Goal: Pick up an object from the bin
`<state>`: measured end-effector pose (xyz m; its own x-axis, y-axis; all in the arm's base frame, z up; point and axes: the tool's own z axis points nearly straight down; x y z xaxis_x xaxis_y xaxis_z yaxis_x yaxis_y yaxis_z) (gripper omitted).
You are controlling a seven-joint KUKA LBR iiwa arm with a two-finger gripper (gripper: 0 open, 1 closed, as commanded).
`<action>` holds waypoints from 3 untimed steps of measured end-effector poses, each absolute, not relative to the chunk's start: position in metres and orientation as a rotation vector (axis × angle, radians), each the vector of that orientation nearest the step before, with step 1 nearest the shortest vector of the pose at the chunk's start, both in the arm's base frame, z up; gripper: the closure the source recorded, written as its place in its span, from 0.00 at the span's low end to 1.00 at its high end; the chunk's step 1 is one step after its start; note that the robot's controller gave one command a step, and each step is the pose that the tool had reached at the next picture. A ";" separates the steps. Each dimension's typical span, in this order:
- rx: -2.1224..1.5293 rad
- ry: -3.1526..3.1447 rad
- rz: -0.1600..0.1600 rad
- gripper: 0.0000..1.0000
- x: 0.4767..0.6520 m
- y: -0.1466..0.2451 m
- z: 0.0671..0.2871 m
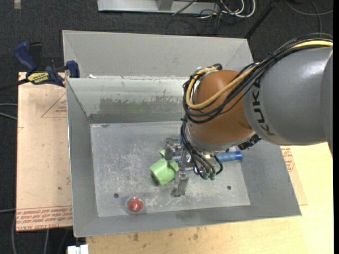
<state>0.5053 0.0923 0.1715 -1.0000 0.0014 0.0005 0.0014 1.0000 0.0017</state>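
In the camera view the gripper [176, 168] sits low in the bin [79, 157]. Its fingers are spread, not closed, either side of the right end of a green block [160, 172] at mid-floor, likely lined up to pinch it. A red ball [135, 205] lies well apart by the front wall, and a blue thing [231, 156] pokes out beneath the wrist.

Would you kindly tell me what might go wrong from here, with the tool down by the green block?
1. The green block lies toward the left side of the tool, seemingly off-centre, so a grasp may clip a corner and let it slip.
2. The blue thing lies close under the orange wrist cover, partly hidden; the arm might knock it.
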 end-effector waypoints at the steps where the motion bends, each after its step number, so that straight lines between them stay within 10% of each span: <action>1: 0.182 -3.146 -0.011 0.00 0.548 0.076 0.086; 2: 0.180 -3.138 -0.003 1.00 0.544 0.074 0.083; 3: 0.237 -3.141 -0.002 1.00 0.513 0.072 0.202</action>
